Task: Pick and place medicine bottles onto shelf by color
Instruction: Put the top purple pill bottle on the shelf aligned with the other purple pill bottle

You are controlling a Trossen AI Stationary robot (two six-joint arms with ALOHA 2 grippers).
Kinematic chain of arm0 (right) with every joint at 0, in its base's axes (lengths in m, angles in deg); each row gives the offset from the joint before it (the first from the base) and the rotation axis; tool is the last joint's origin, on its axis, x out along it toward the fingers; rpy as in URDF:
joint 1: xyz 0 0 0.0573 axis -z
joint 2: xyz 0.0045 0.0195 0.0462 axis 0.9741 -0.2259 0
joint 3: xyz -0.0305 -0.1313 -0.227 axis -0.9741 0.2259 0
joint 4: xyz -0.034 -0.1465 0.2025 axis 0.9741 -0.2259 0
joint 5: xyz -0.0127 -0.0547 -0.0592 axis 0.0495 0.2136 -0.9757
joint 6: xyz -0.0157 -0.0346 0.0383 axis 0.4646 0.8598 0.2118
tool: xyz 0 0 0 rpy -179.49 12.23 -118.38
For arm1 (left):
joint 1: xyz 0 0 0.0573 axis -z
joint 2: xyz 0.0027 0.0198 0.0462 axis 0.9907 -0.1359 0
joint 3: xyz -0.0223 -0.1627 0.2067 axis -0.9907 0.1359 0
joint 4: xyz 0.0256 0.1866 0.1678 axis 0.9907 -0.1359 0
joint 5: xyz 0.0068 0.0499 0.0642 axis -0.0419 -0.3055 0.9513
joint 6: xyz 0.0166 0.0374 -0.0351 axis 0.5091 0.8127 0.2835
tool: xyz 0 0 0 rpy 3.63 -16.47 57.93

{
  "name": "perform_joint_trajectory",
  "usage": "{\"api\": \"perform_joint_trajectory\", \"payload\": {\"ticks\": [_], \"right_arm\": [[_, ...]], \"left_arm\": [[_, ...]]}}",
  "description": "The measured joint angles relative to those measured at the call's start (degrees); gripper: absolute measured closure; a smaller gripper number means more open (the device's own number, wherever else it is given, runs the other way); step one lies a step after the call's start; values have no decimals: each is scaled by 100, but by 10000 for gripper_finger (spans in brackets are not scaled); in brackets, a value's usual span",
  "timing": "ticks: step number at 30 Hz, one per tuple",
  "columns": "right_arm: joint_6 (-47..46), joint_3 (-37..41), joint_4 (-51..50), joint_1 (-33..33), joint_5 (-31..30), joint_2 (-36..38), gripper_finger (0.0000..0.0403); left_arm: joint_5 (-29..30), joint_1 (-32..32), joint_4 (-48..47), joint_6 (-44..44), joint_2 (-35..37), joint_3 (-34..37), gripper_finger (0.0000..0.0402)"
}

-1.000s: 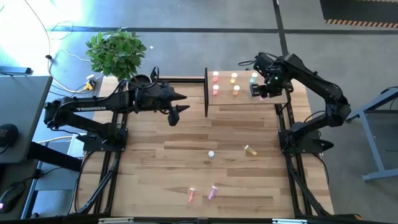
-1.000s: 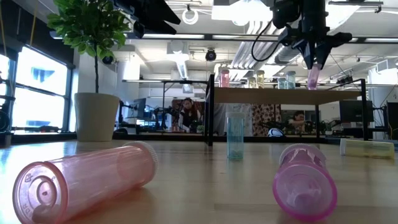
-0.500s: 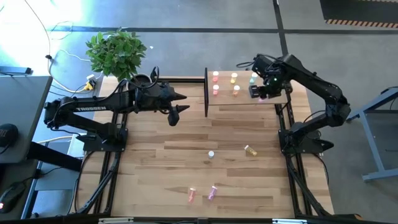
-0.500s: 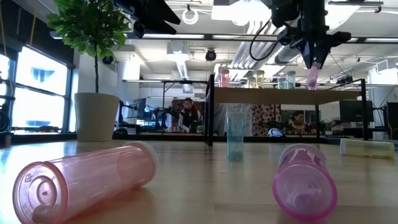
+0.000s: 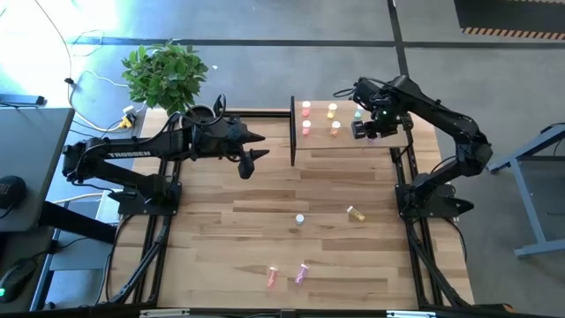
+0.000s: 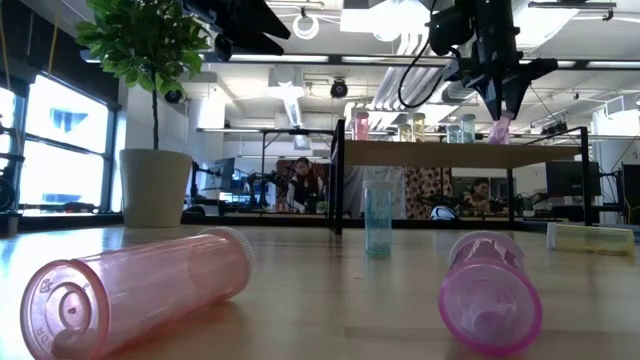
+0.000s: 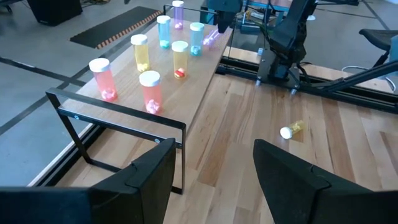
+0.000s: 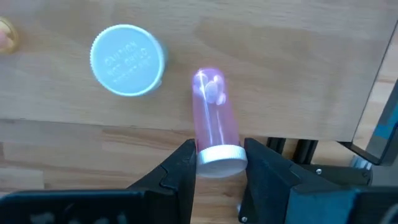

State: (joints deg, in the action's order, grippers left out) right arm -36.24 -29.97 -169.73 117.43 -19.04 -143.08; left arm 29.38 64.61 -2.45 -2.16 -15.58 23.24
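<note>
Four bottles lay on the table in the high view, a white-capped one (image 5: 300, 218) and a yellow one (image 5: 355, 213) near the centre, a pink one (image 5: 271, 277) and a magenta one (image 5: 301, 273) toward the lower middle, while the shelf (image 5: 388, 141) at upper centre already carried about seven upright bottles. The right gripper (image 5: 366, 130) hung over the shelf's right part, its fingers clamped on the white cap of a magenta bottle (image 8: 214, 118), which in the right wrist view pointed body-first at the board close to a pale blue-green capped bottle (image 8: 127, 60). The step in hand looked like the placing of this magenta bottle; whether its base had touched the wood could not be told, since the low view showed the magenta bottle (image 6: 498, 127) only near board level. The next move would call for lowering it squarely, then releasing without dragging it over. Room was tight there: the neighbour bottle stood just beside, and the shelf's edge with its black frame ran close on the near side, so a tilt might send the bottle off. The left gripper (image 5: 253, 155) waited left of the shelf, above the table at upper centre, its fingers (image 7: 146, 174) spread and empty.
</note>
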Motion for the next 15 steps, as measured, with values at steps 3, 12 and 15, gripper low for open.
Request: {"api": "perform_joint_trajectory", "payload": {"ticks": [3, 12, 15], "right_arm": [[0, 0, -6, 0, 5, 11, 290], [-18, 0, -8, -2, 270, 81, 290], [-136, 0, -7, -77, 372, 223, 289]], "left_arm": [[-14, 0, 0, 0, 0, 0, 194], [-14, 0, 0, 0, 0, 0, 194], [-14, 0, 1, 1, 0, 0, 194]]}}
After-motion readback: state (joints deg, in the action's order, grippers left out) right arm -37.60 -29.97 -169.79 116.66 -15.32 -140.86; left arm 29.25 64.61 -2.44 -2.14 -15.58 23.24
